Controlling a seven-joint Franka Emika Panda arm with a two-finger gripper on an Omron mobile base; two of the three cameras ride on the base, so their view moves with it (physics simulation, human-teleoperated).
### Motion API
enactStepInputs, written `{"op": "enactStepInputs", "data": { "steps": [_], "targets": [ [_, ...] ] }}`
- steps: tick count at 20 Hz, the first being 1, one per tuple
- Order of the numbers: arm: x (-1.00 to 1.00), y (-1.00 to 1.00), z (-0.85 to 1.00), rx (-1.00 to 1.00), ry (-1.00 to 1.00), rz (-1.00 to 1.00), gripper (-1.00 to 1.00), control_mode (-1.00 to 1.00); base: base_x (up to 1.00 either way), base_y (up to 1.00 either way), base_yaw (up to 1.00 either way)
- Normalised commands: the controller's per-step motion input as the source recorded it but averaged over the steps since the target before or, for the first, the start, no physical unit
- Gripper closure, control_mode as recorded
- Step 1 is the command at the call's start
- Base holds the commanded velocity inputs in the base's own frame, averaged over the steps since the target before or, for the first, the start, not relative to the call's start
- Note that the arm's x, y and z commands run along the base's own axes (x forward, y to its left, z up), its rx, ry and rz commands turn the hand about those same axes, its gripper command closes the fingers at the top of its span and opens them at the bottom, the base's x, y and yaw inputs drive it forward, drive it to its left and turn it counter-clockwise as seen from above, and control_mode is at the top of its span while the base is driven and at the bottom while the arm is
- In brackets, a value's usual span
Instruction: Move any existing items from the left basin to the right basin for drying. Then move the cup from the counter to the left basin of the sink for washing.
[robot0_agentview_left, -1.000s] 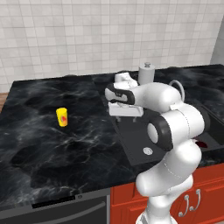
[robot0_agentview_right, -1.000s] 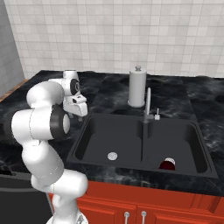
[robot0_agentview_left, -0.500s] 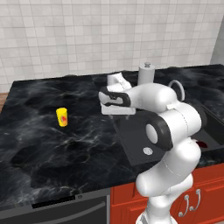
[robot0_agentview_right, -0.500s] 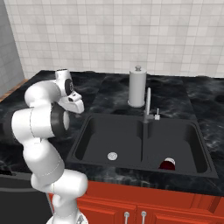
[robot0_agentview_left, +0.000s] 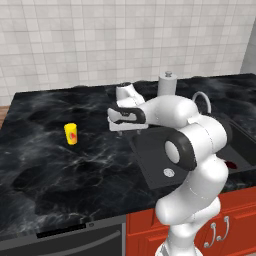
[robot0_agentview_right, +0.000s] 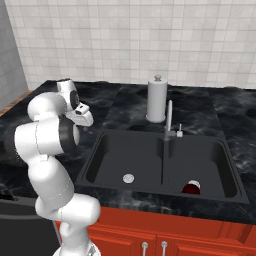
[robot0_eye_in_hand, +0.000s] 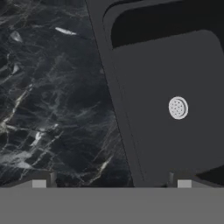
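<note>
With the maroon bowl (robot0_agentview_right: 190, 188) already in the right basin (robot0_agentview_right: 220, 155), the empty, spread hand (robot0_agentview_left: 126, 128) must next cross the tabletop (robot0_agentview_left: 45, 150) to the yellow cup (robot0_agentview_left: 71, 134).

Bare counter (robot0_agentview_left: 45, 165) around the cup (robot0_agentview_left: 71, 134); paper towel roll (robot0_agentview_right: 157, 99) and faucet (robot0_agentview_right: 169, 120) behind the sink (robot0_agentview_right: 95, 159).
</note>
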Motion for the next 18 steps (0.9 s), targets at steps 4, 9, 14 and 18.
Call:
{"op": "enactStepInputs", "data": {
  "steps": [4,9,14,18],
  "targets": [
    [0.04,0.22,0.02,0.01,-0.04,0.17,-1.00,-1.00,0.00,0.00,0.00],
    [0.03,0.25,0.01,0.02,-0.03,0.16,-1.00,-1.00,0.00,0.00,0.00],
    [0.03,0.24,0.04,0.03,-0.04,0.14,-1.00,-1.00,0.00,0.00,0.00],
    [0.04,0.23,0.09,0.03,-0.03,0.12,-1.00,-1.00,0.00,0.00,0.00]
  ]
}}
